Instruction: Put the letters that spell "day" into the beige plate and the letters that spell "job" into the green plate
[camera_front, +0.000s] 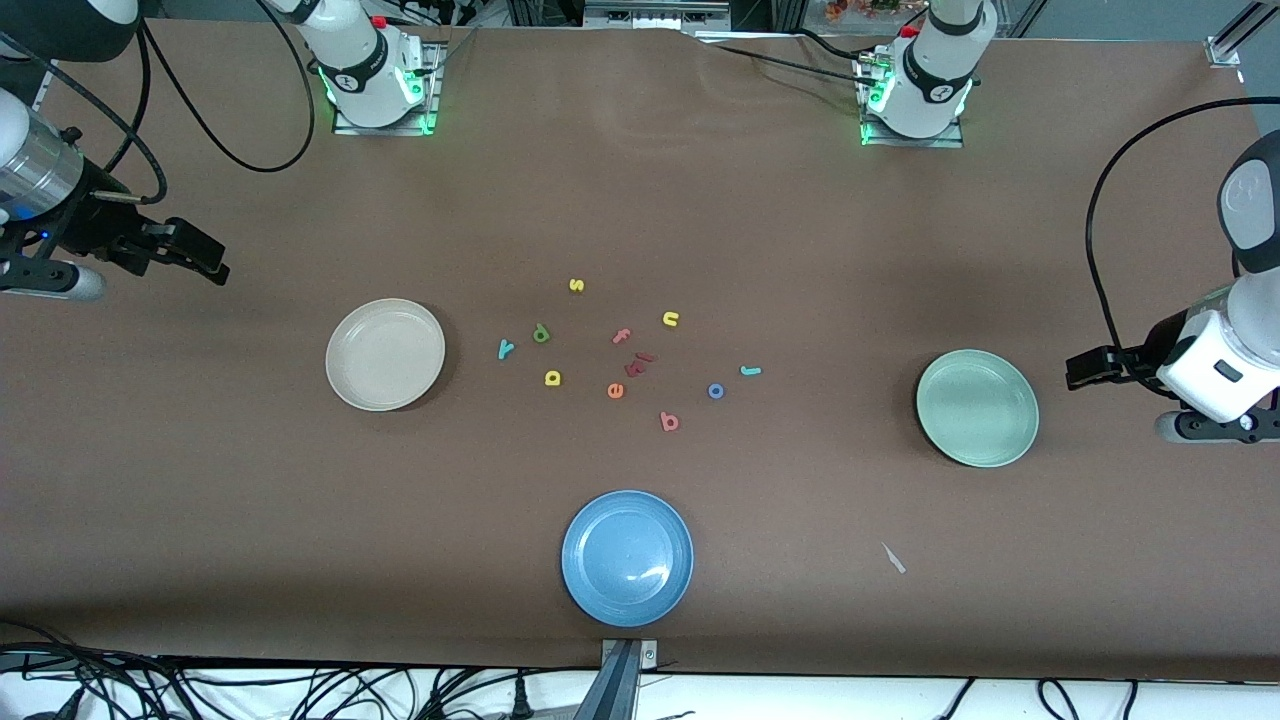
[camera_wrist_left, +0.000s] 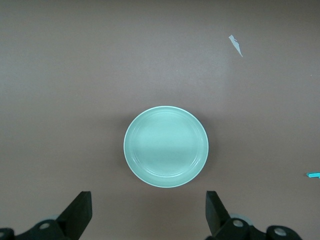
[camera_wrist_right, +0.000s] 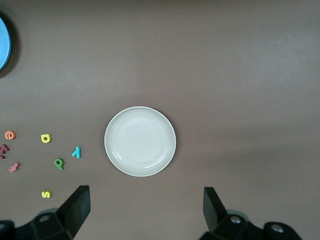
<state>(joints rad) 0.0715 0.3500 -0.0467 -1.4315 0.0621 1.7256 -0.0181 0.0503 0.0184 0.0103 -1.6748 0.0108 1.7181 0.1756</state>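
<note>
From the front, the beige plate (camera_front: 385, 354) sat toward the right arm's end of the worktop (camera_front: 640, 200) and the green plate (camera_front: 977, 407) toward the left arm's end, both empty. Between them lay the green "d" (camera_front: 541, 333), yellow "a" (camera_front: 552, 378), teal "y" (camera_front: 505, 349), teal "j" (camera_front: 750, 371), blue "o" (camera_front: 716, 391) and pinkish "b" (camera_front: 669, 422). The right gripper (camera_front: 205, 260) and left gripper (camera_front: 1085, 368) hung at the table ends, holding nothing.

In the left wrist view, the left gripper (camera_wrist_left: 148, 212) had its fingers spread wide, empty, above the green plate (camera_wrist_left: 166, 146).

In the right wrist view, the right gripper (camera_wrist_right: 146, 210) stood equally wide, empty, above the beige plate (camera_wrist_right: 140, 141).
</note>
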